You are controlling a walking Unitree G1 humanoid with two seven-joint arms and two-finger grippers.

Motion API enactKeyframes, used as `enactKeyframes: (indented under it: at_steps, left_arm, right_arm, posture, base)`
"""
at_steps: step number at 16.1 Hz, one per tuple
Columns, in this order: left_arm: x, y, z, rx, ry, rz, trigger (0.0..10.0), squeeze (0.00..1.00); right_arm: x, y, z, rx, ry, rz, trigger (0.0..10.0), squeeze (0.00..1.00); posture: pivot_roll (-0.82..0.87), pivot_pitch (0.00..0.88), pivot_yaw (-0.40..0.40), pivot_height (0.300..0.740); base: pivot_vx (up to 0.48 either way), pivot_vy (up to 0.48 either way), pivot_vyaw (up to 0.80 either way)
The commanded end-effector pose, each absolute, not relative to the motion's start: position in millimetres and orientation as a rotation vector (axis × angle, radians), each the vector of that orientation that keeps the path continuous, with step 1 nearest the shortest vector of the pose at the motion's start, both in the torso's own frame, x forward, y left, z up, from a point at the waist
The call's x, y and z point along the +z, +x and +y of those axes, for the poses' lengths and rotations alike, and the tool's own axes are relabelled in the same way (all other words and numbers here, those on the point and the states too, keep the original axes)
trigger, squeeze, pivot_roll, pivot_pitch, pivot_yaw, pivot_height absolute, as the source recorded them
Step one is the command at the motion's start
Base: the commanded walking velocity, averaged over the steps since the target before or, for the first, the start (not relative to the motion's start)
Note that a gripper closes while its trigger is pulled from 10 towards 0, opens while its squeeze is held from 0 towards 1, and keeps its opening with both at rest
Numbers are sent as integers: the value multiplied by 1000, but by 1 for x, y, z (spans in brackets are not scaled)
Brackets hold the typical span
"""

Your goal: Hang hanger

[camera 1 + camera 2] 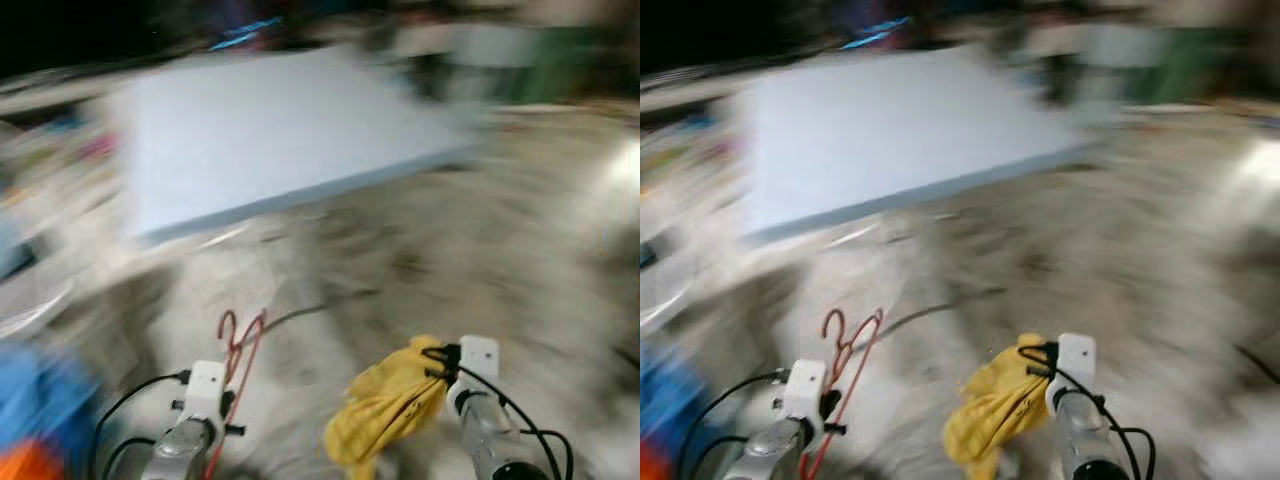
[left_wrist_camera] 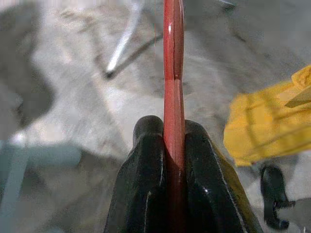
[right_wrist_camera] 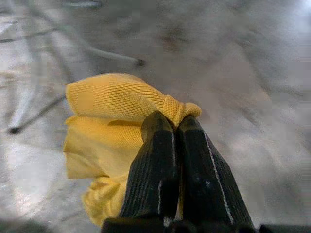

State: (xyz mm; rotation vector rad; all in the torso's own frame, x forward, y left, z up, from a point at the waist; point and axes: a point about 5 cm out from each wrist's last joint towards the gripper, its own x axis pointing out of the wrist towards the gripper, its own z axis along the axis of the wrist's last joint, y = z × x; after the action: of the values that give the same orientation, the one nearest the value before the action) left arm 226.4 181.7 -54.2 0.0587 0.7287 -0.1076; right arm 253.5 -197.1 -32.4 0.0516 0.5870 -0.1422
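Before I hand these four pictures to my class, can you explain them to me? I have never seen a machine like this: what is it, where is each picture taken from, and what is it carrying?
This is a walking humanoid robot with two silver arms, each ending in a claw of two black fingers. The two wide pictures come from a pair of cameras on its head, looking forward and down; they are blurred, probably because the robot is moving. The two close pictures come from cameras on its wrists, looking along each claw.

The left claw is shut on a thin red hanger, seen edge-on between the fingers in the left wrist view. The right claw is shut on a bunched yellow cloth.

Ahead lies a pale speckled floor and a large light-blue flat slab; blur hides what it is.
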Motion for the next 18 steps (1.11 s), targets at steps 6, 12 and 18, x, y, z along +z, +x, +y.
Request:
enactKeyframes:
  at_steps: [6,12,18]
  left_arm:
    - [-69,208,177,-138,83,826,10000,0]
    - [-69,211,173,-179,98,855,10000,0]
    - [-76,198,187,-115,81,924,10000,0]
  right_arm:
    - [-53,228,-203,-96,-20,714,10000,0]
    - [-56,222,-212,-114,-60,745,10000,0]
    - [-62,206,-230,-184,-61,806,10000,0]
  posture:
    - [10,0,13,740]
    - [-1,0,32,740]
    - [15,0,34,740]
  base:
    - [303,0,-653]
    - [211,93,0]
    - [0,0,0]
